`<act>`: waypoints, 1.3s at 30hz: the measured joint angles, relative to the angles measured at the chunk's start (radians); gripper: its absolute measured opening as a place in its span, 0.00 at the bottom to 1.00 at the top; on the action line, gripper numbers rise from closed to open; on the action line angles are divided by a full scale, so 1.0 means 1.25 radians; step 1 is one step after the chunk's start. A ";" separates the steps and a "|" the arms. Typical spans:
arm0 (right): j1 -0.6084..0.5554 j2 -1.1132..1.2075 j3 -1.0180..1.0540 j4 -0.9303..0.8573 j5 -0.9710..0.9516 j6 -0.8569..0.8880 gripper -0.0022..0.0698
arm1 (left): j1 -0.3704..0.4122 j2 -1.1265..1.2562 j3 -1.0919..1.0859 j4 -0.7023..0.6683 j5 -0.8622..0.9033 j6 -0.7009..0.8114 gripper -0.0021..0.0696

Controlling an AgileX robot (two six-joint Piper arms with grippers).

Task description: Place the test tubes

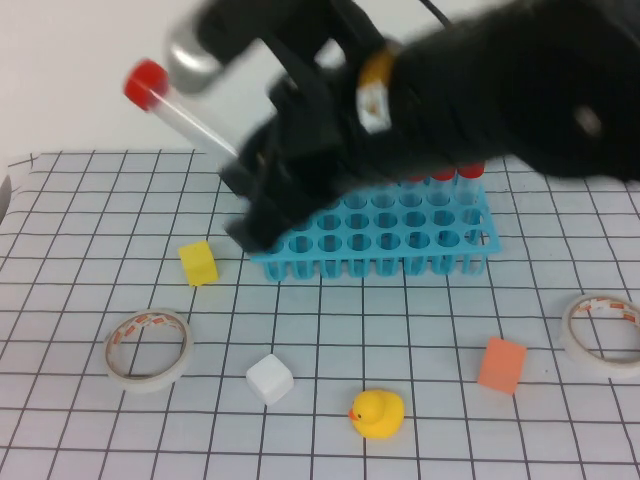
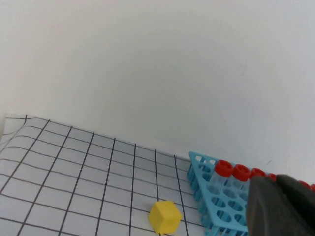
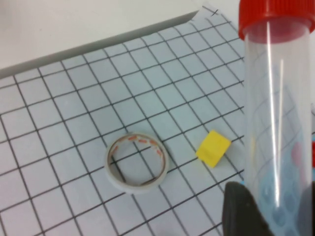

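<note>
A clear test tube (image 1: 195, 125) with a red cap (image 1: 147, 83) is held tilted in the air over the table's back left, and my right gripper (image 1: 245, 172) is shut on its lower part. The right wrist view shows this tube (image 3: 275, 113) close up between the dark fingers (image 3: 241, 211). The blue rack (image 1: 400, 235) stands mid-table, partly hidden by the right arm, with red-capped tubes (image 1: 470, 170) in its back row. My left gripper (image 2: 274, 178) is shut and empty beside the rack (image 2: 216, 206), whose capped tubes (image 2: 224, 168) show.
On the grid mat lie a yellow cube (image 1: 198, 263), a tape roll (image 1: 148, 347) at front left, a white cube (image 1: 269, 378), a rubber duck (image 1: 378, 412), an orange cube (image 1: 501, 364) and a second tape roll (image 1: 603, 330) at the right.
</note>
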 joint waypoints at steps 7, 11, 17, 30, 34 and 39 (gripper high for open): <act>0.000 -0.179 0.318 0.000 -0.223 0.040 0.36 | 0.000 0.096 -0.075 -0.108 0.044 0.152 0.03; 0.000 -0.271 0.471 -0.002 -0.365 0.046 0.36 | 0.000 0.162 -0.119 -0.272 0.113 0.346 0.03; 0.000 -0.377 0.624 0.020 -0.518 0.062 0.36 | 0.000 0.268 -0.120 -0.736 0.250 0.829 0.03; 0.000 -0.431 0.875 0.093 -0.828 0.175 0.36 | 0.000 0.420 -0.129 -0.909 0.582 1.052 0.03; 0.000 -0.431 0.915 0.013 -0.922 0.227 0.36 | 0.000 0.453 -0.129 -0.909 0.605 1.018 0.08; 0.000 -0.399 0.917 -0.085 -0.984 0.317 0.36 | 0.000 0.469 -0.129 -0.908 0.625 0.999 0.44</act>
